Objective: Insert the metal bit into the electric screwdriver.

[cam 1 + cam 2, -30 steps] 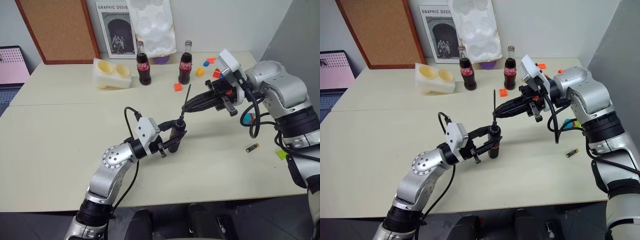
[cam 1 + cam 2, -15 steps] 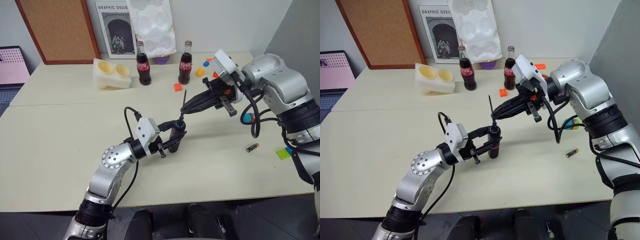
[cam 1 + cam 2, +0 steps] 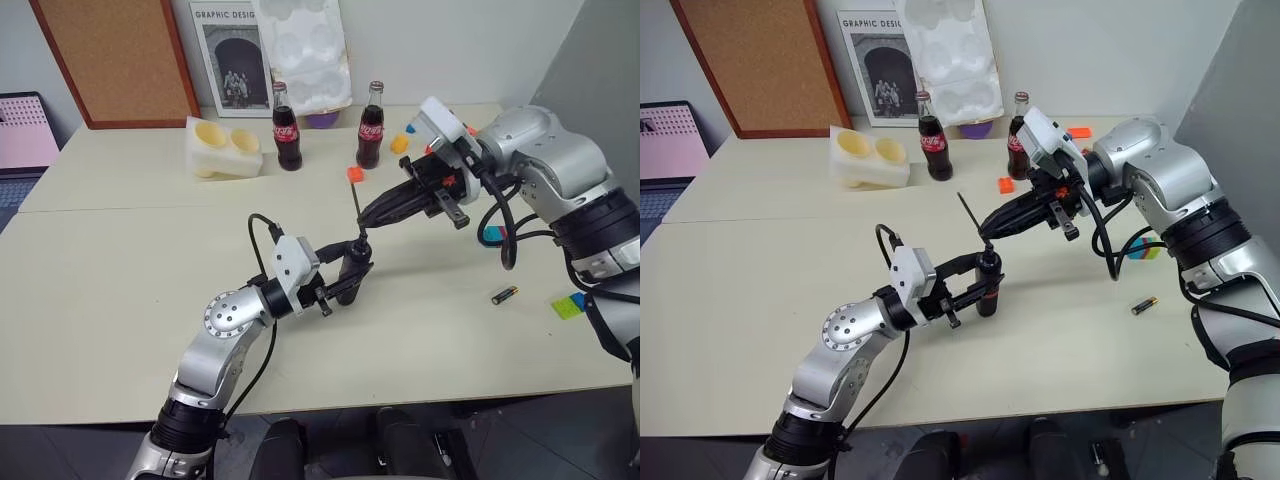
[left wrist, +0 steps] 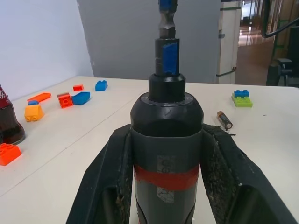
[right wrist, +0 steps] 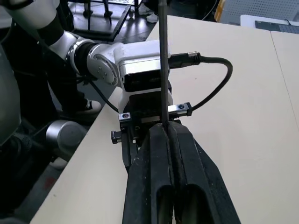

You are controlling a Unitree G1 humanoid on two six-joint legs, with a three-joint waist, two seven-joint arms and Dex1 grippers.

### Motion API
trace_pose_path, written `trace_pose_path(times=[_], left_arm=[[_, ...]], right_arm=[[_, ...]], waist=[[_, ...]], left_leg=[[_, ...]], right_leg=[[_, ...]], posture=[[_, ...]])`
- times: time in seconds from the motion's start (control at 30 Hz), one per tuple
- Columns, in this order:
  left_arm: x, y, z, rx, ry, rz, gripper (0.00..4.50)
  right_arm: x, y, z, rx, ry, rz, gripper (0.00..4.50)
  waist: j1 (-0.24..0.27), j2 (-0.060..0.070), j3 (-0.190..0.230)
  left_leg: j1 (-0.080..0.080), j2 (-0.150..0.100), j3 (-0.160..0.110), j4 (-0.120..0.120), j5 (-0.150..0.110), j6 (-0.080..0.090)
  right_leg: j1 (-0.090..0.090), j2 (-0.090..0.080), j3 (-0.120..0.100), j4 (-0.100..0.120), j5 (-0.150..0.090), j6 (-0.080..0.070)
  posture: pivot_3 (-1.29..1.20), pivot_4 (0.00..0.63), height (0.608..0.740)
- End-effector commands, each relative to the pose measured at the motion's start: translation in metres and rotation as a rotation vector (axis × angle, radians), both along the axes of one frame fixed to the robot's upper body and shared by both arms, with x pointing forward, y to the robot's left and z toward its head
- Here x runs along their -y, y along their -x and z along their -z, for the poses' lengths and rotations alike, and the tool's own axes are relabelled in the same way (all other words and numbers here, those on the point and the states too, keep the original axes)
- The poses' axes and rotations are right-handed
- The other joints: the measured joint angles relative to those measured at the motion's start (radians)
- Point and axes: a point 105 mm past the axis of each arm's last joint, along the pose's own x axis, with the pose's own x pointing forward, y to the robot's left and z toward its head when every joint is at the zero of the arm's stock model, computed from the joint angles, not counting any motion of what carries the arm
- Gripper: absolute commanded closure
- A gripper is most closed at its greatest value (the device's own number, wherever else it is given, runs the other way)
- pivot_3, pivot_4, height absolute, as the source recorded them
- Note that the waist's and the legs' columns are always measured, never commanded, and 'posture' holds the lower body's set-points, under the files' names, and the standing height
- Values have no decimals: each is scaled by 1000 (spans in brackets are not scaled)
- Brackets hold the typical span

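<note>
Nearest robot, above table (image 3: pixel 120 300): electric screwdriver (image 3: pixel 349 278) clamped upright by left gripper (image 3: pixel 350 272), blue tip up. Just above, metal bit (image 3: pixel 971 214) pinched in right gripper (image 3: pixel 989 231) (tilted); bit to be straightened, then lowered.

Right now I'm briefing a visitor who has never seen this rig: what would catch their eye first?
Mid-table, the left pincer holds the electric screwdriver upright, its blue tip showing in the left wrist view. Just above it, the right pincer pinches the thin metal bit, tilted over the tool's top. At the table's far edge stand two cola bottles, with bright toy blocks scattered beside them.
</note>
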Motion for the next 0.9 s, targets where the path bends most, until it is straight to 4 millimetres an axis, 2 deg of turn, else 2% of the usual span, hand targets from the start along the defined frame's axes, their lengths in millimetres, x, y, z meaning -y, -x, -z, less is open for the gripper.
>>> trace_pose_path(times=[0.03, 0.23, 0.43, 0.9], left_arm=[[-9, -2, 6, -5, -41, -32, 2846], [-12, -2, 6, -4, -48, -34, 2846], [-15, -2, 5, -6, -50, -42, 2846], [-22, 1, 4, -12, -72, -54, 2846]], right_arm=[[10, 16, -22, -5, -47, -82, 4500], [13, 19, -26, -6, -87, -77, 4500], [7, 21, -28, -10, -172, -91, 4500], [0, 23, -19, -1, -222, -143, 4500]], waist=[[0, 0, 0], [0, 0, 0], [-3, 0, 0], [-2, 0, 0]], left_leg=[[0, 0, 0, 0, 0, 0], [0, 0, 0, 0, 0, 0], [0, 0, 1, 0, 0, 0], [1, 0, 0, 1, 0, 0]], right_leg=[[0, 0, 0, 0, 0, 0], [-1, 0, 0, 0, 0, 0], [-1, 0, 1, 1, 0, 0], [-1, 1, 0, 4, 0, 0]], posture=[[0, 150, 740], [0, 150, 740], [0, 150, 740], [0, 150, 740]])
